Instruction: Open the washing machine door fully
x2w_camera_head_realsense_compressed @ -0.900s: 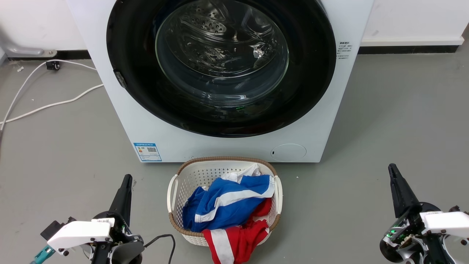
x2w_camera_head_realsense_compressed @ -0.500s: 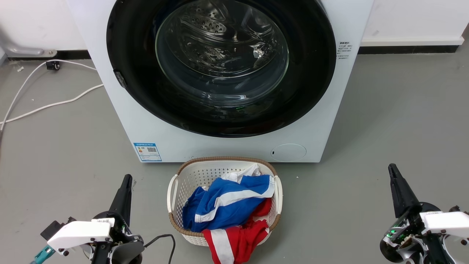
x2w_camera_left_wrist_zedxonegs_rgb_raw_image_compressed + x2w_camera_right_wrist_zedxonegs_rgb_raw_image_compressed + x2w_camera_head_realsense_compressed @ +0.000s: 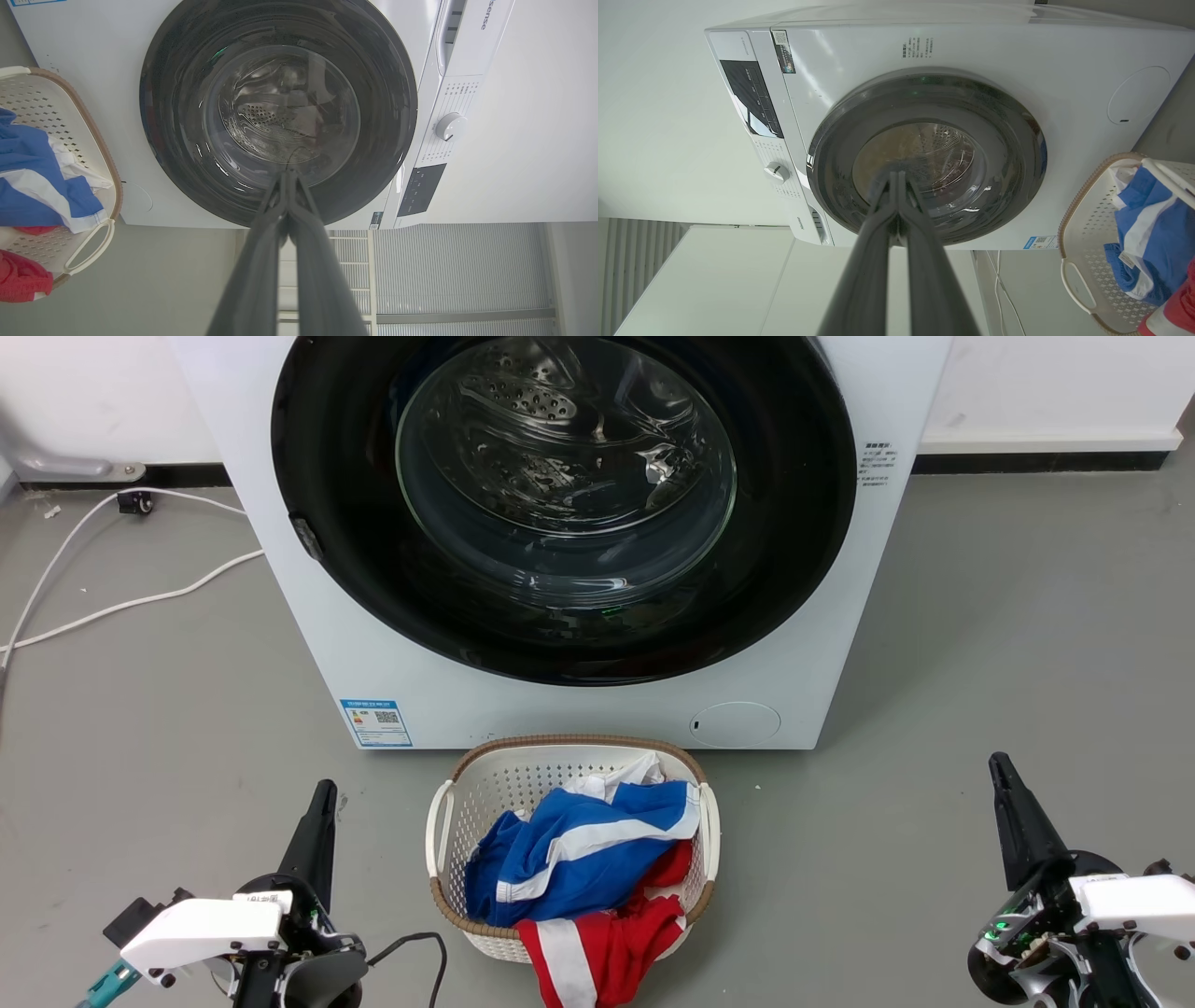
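While shut, door (image 3: 564, 509) toward robot.

The right gripper (image 3: 897, 173) had its two long dark fingers pressed together at the tips, pointing toward the washing machine door (image 3: 1008, 140). The door sat closed against the white washing machine (image 3: 980, 51), with the steel drum visible through its glass. A laundry basket (image 3: 1083, 233) stood near the machine's front, holding a blue and white cloth (image 3: 1153, 219) and something red (image 3: 1176, 312).
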